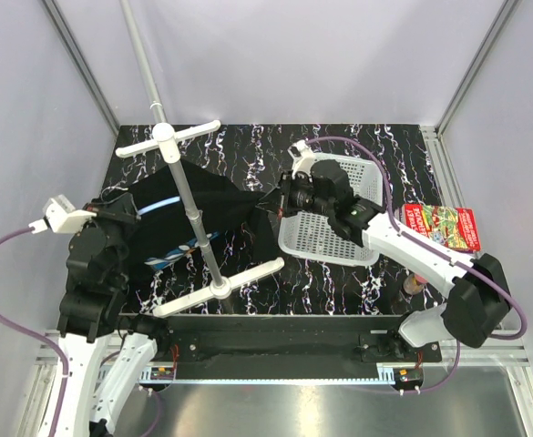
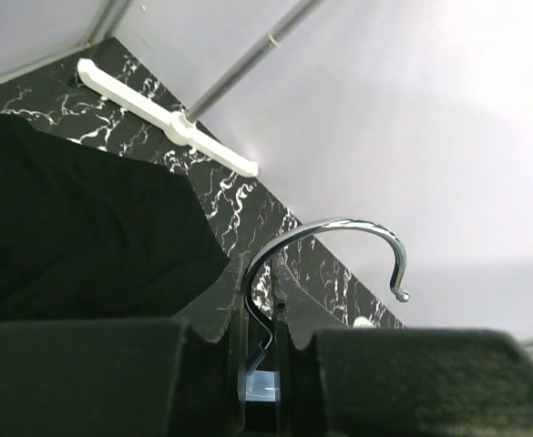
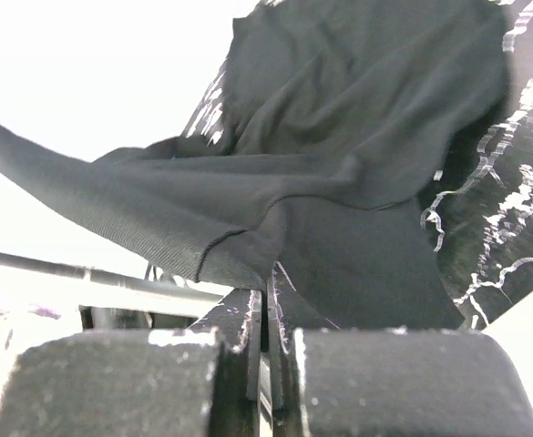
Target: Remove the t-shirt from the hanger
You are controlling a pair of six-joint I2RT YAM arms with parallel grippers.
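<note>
Black cloth of the t-shirt [image 1: 207,205] hung stretched over the table [image 1: 339,150]: the right claw [image 3: 268,314] pinched its edge to pull, while the left claw [image 2: 264,355] clamped the hanger [image 1: 157,206] (by its hook [image 2: 339,226]) as anchor.

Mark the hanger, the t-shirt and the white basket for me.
hanger [image 2: 339,222]: left wrist view, top of its metal hook
t-shirt [image 3: 357,118]: right wrist view, black cloth above the fingers
white basket [image 1: 322,238]: top external view, bare mesh floor
</note>
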